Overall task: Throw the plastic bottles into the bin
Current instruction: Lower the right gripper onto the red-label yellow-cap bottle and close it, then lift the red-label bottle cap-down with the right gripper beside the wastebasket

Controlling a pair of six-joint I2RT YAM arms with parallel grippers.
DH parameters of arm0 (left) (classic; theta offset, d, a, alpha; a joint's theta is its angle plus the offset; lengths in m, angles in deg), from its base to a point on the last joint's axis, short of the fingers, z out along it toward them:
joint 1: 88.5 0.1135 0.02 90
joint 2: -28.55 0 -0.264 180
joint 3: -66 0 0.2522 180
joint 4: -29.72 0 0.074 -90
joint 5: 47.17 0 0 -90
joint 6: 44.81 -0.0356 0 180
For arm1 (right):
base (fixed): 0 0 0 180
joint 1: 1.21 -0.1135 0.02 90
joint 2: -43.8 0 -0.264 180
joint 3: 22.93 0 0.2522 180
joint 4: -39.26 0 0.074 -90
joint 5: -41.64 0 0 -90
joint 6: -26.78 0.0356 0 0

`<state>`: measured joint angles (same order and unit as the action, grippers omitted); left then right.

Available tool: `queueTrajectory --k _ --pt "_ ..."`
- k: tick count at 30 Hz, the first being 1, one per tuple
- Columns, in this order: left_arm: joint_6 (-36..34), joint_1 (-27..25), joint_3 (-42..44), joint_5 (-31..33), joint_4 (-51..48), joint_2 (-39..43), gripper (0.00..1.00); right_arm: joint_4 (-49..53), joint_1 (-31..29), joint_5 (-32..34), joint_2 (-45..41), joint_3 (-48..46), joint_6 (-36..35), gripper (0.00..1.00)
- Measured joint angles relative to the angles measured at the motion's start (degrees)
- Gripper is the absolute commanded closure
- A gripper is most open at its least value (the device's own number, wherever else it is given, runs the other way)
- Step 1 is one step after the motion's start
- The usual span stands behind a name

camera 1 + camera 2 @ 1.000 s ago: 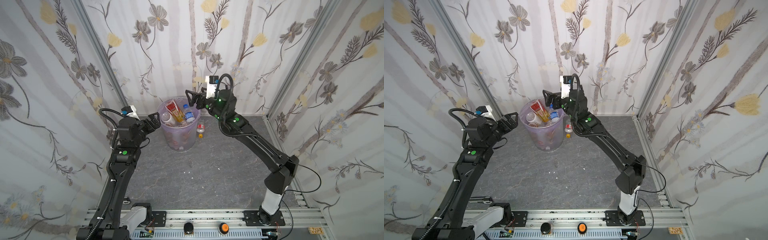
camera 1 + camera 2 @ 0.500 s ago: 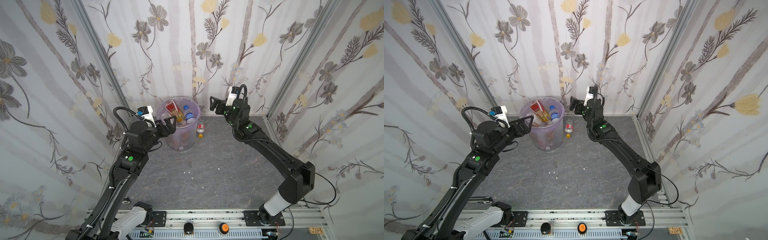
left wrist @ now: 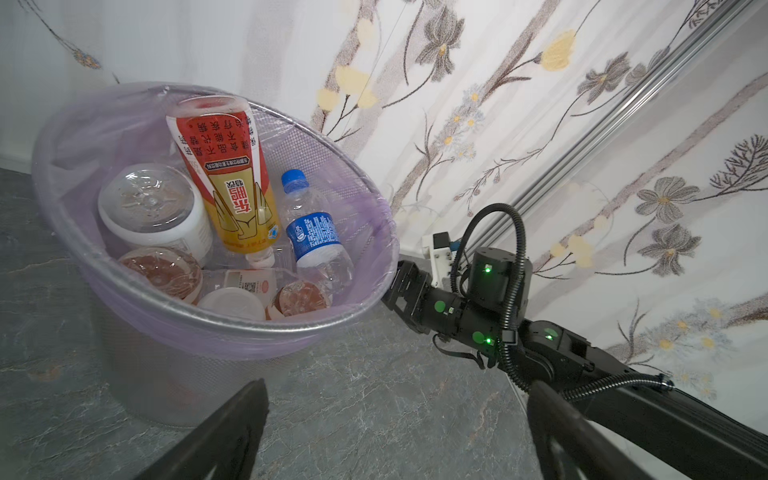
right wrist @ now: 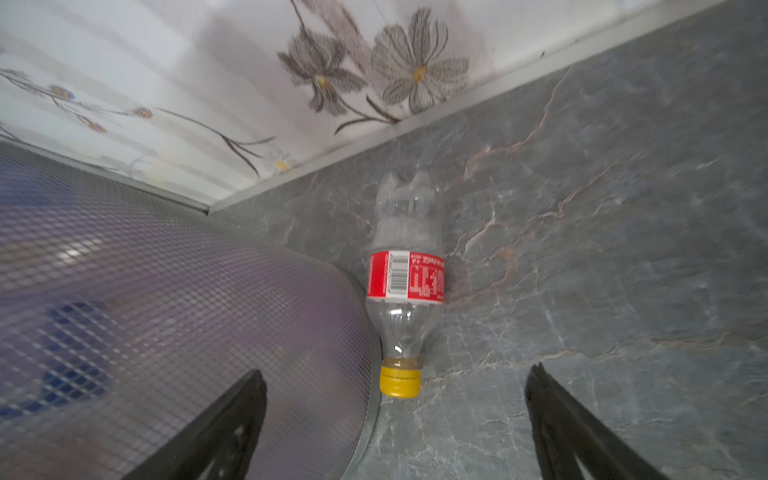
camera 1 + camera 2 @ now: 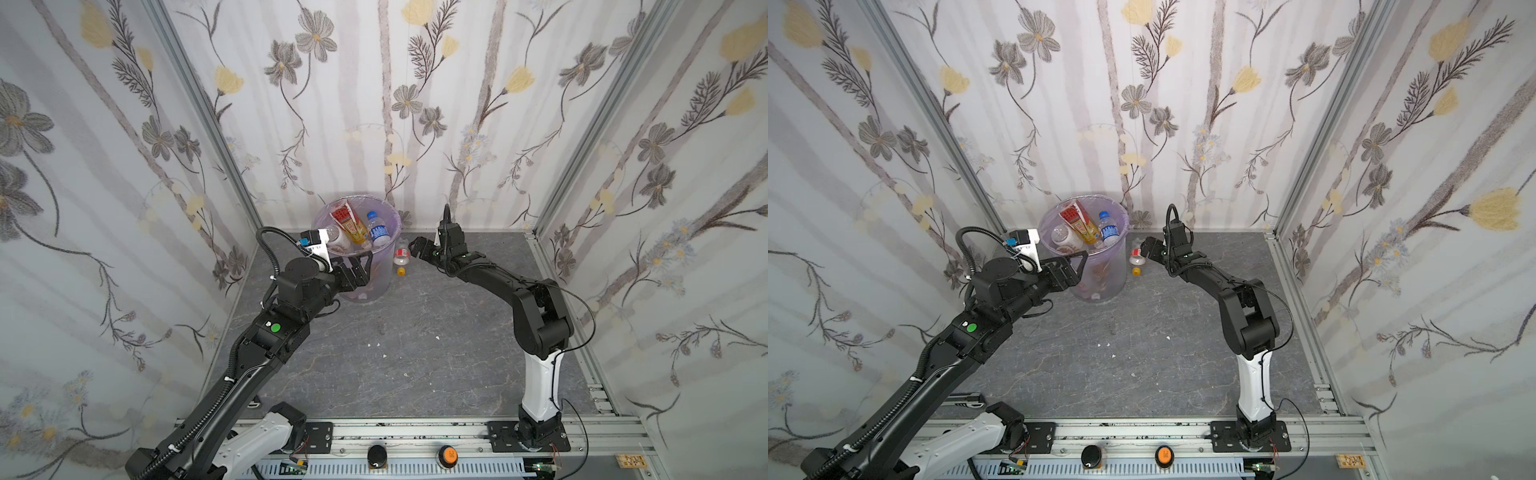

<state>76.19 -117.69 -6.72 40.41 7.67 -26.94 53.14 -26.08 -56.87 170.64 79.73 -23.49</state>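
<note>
Loose bottle [image 5: 401,257]: lying flat on the floor [image 5: 415,332], just beside the bin [image 5: 380,274] at its 3 o'clock. Long axis runs 12-to-6, yellow cap at 6.
In the way: the bin's wall crowds its 9 o'clock side.
Right gripper [image 5: 415,248]: jaws spread, empty, just off the bottle's 3 o'clock.
Left gripper [image 5: 362,266]: also spread, empty, at the bin's 7 o'clock.
Materials: clear plastic with a red label. The bin is bagged wire mesh with other bottles [image 3: 311,237] heaped inside.
</note>
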Motion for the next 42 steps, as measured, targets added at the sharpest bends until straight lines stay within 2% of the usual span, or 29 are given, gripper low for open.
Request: queueTrajectory --k 5,9,19,25,36,42 --pt "0.66 -1.16 2.73 -1.55 1.68 0.11 0.0 1.42 -1.16 -3.23 4.39 3.17 0.57 0.1" --pt "1.66 -2.23 6.01 -2.29 2.43 0.11 0.0 3.1 -2.43 -4.13 7.87 5.51 0.74 0.18" --pt "2.84 -2.64 7.91 -2.58 4.63 0.2 0.0 6.67 -4.04 -3.56 13.4 10.36 0.74 0.23" --pt "3.08 -2.64 8.9 -2.75 5.07 -0.07 0.0 7.93 -4.11 -3.21 15.02 11.69 0.74 0.25" --pt "3.1 -2.64 9.4 -2.75 5.18 -0.24 0.0 8.57 -4.24 -3.08 16.33 14.21 0.72 0.36" --pt "3.13 -2.64 9.49 -2.75 5.44 -0.22 0.0 9.64 -4.26 -3.04 17.07 15.06 0.72 0.37"
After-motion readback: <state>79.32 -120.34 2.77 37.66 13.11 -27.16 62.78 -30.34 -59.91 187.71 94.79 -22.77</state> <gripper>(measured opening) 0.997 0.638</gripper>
